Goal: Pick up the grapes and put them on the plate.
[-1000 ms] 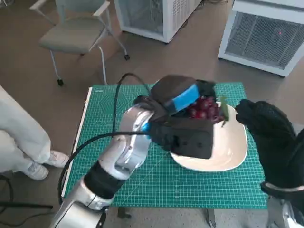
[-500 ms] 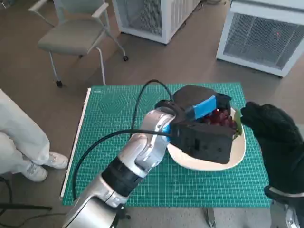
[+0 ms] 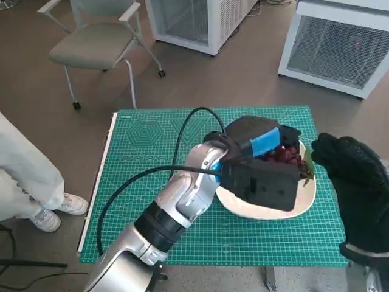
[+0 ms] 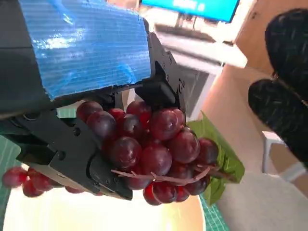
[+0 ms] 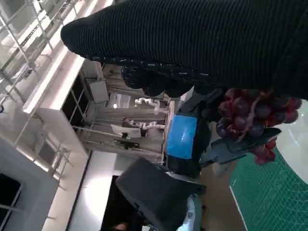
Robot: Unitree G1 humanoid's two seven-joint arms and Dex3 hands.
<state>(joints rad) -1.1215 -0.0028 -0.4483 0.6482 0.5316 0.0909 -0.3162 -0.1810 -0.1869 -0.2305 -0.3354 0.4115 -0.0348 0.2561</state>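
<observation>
Grapes [image 4: 154, 154] hang in my left hand [image 3: 258, 143], black fingers [image 4: 72, 154] closed round the bunch with most of the berries between them and the green leaf sticking out past the fingertips. In the head view the bunch sits over the plate [image 3: 267, 210], toward its 1 o'clock rim, and the plate lies at about 3 o'clock on the green mat [image 3: 152, 158]. Whether the lowest berries already touch the plate I cannot tell; the left wrist view shows pale plate under them with what looks like a small gap. My right hand [image 3: 358, 182] hovers just off the plate's 3 o'clock edge, holding nothing, fingers loosely curved rather than clenched, though the right wrist view shows little of them. To finish well, I judge I should bring the bunch in toward the plate's middle, since the leaf reaches past the rim, then lower until the weight rests on the plate before I ease my fingers apart. Letting go from height risks berries rolling off or breaking from the stem. Opening slowly and lifting straight up should keep the stem from snagging on my fingers.
</observation>
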